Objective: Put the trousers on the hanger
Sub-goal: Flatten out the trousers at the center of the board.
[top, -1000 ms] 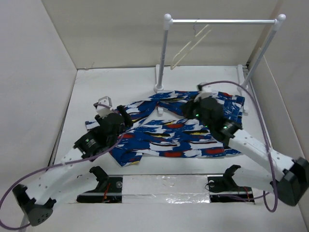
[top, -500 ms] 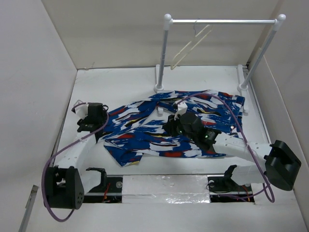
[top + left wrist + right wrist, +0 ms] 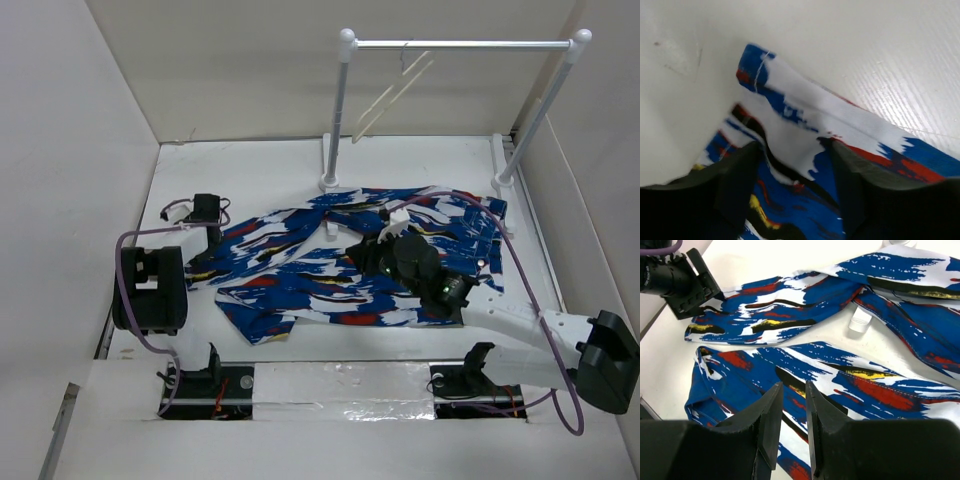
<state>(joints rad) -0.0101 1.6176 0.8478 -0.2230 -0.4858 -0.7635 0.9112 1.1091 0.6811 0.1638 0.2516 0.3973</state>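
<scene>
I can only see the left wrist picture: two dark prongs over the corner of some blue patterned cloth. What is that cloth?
Observer: It's the trousers, lying spread out on the table. Your picture shows only one leg end, at the left.
Operator: Is there a hanger anywhere?
Observer: Yes. The hanger hangs from the crossbar of the rack at the back, well apart from the trousers.
Operator: And the other arm?
Observer: The right hand is over the middle of the trousers. Its fingers are slightly parted, with no cloth pinched between them that I can see.
</scene>
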